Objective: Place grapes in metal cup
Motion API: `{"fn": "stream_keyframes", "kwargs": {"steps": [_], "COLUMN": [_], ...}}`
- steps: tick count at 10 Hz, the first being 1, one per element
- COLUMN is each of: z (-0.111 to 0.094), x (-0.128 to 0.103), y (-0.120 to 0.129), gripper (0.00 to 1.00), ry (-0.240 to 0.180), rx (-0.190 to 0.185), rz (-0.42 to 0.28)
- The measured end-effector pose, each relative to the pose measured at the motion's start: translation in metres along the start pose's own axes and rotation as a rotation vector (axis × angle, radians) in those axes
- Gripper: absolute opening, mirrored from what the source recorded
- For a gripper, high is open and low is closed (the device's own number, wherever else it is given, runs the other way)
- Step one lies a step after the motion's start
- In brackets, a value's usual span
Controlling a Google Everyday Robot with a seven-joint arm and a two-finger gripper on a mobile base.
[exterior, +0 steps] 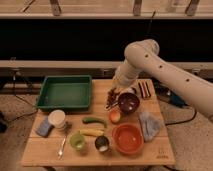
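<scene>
Dark red-purple grapes (113,96) are at the shut jaws of the white arm's gripper (116,90), over the wooden table (45,150). Well below the jaws, near the front edge, stands the small dark-walled metal cup (102,143), beside a light green cup (77,141).

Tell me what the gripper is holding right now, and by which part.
The gripper is shut, at the grapes. Whether it actually grips them, or by which part, cannot be told from this view.
</scene>
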Motion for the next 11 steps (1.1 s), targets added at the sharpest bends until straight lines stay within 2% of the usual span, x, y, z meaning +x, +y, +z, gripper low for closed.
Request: {"fn": "stream_keyframes", "kwargs": {"steps": [6, 11], "z": [-0.030, -0.032], "x": [-0.062, -0.096], "y": [0.062, 0.092], "gripper": [0.00, 0.00], "ry": [0.061, 0.095], "rx": [0.017, -0.011], "rz": [-0.120, -0.152]}}
